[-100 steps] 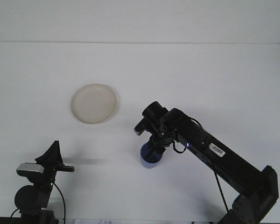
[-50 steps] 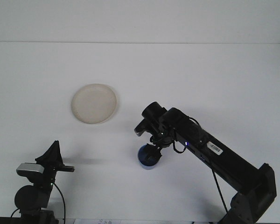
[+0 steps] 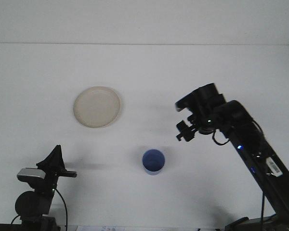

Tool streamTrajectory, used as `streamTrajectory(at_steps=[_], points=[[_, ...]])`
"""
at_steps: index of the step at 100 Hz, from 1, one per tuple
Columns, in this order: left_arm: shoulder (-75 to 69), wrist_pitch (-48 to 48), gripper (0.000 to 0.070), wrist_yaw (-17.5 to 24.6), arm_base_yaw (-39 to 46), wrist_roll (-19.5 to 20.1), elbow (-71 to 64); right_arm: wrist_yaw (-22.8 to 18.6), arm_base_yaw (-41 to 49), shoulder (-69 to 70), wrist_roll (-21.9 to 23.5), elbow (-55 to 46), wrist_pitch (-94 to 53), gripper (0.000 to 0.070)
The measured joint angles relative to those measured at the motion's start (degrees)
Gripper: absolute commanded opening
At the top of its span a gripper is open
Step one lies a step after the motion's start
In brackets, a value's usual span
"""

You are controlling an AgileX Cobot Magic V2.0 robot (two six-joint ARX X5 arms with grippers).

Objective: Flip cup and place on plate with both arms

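The right tool (image 3: 185,133) hangs empty above the bench (image 3: 221,72), up and to the right of the blue cup (image 3: 153,161) and clear of it; its fingers look slightly parted, holding nothing. The cup stands upright on the bench with its mouth up, roughly midway between the two arms, which suits a handover: judging by the task, the flip looks done, and the cup waits where the other arm could reach it. The left tool (image 3: 54,161) sits low at the near left edge, well apart from the cup, and whether it is open or closed cannot be told from this view. The cream plate (image 3: 97,107) lies empty farther back on the left, nearer the left arm's side, so carrying the cup there likely falls to that arm.
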Motion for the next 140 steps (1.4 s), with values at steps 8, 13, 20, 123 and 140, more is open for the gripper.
streamTrajectory(at_steps=[8, 13, 20, 123, 140], points=[[0.00, 0.00, 0.0012, 0.00, 0.00, 0.00, 0.00, 0.02, -5.44, -3.52, 0.09, -0.48, 1.90, 0.0404], [0.00, 0.00, 0.0012, 0.00, 0.00, 0.00, 0.00, 0.04, -8.41, -6.21, 0.26, -1.07, 2.75, 0.0404], [0.00, 0.00, 0.0012, 0.00, 0.00, 0.00, 0.00, 0.04, -11.91, -10.64, 0.83, -3.15, 5.49, 0.0404], [0.13, -2.27, 0.0012, 0.00, -0.02, 0.17, 2.67, 4.50, -20.46, -67.28, 9.92, -55.76, 41.03, 0.0000], [3.87, -11.32, 0.0012, 0.00, -0.02, 0.24, 14.95, 4.52, -20.46, -67.28, 10.08, -55.76, 41.07, 0.0000]])
